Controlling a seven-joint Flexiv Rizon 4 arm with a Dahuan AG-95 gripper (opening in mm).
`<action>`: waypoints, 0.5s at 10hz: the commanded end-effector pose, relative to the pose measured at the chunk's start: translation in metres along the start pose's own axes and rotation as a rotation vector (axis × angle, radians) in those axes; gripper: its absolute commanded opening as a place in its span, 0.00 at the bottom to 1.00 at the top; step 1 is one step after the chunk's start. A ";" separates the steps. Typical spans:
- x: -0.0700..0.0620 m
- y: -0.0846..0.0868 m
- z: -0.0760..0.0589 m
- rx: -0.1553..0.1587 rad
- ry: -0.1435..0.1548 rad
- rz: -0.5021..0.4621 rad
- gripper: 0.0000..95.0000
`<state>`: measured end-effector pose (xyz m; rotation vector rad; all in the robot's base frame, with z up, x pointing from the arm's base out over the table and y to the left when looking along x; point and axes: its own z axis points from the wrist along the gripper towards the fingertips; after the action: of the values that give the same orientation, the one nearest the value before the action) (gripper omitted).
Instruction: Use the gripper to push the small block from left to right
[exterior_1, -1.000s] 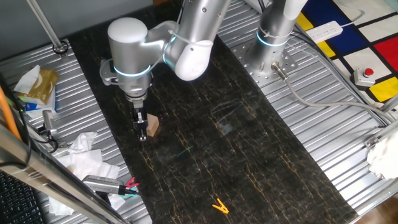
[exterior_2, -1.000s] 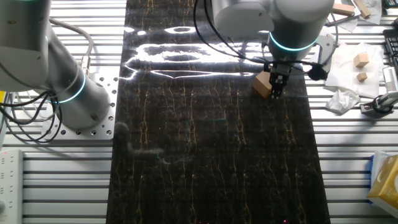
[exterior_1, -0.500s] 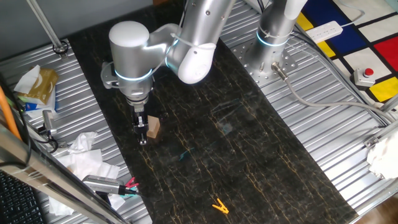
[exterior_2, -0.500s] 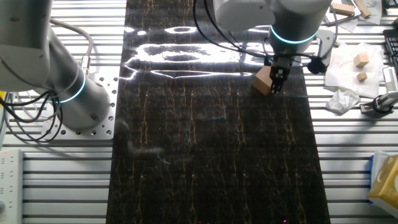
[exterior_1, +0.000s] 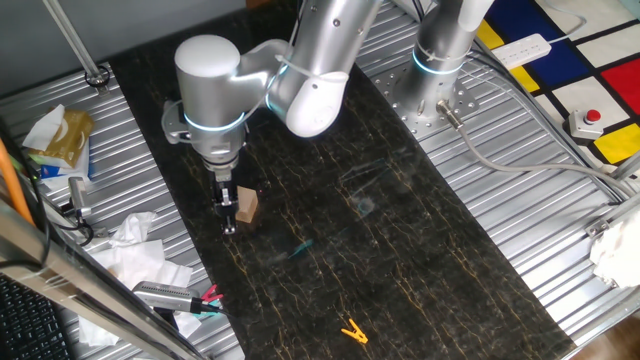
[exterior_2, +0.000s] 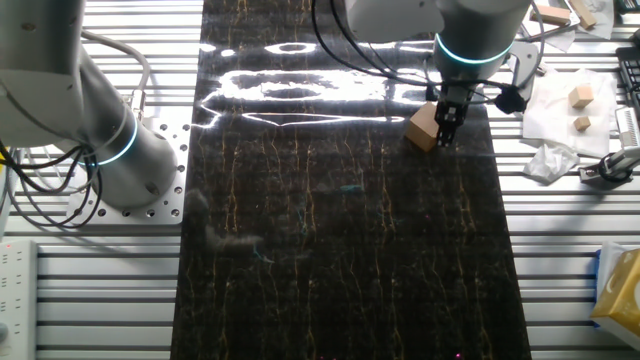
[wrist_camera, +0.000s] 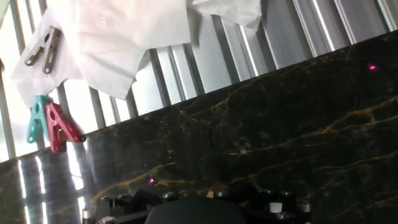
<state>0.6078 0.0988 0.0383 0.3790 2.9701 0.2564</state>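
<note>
small block — plain tan cube | hand clenched empty — touching block

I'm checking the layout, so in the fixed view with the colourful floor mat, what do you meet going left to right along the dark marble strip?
The gripper → the small block, right beside it → the orange clip, nearer the camera → the second arm's base, at the strip's far right edge.
</note>
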 end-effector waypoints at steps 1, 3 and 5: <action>0.000 0.000 0.000 0.003 -0.001 -0.006 1.00; 0.000 -0.001 0.000 0.024 -0.005 -0.034 1.00; 0.000 -0.003 0.000 0.063 -0.013 -0.078 1.00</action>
<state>0.6074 0.0972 0.0364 0.2796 2.9765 0.1630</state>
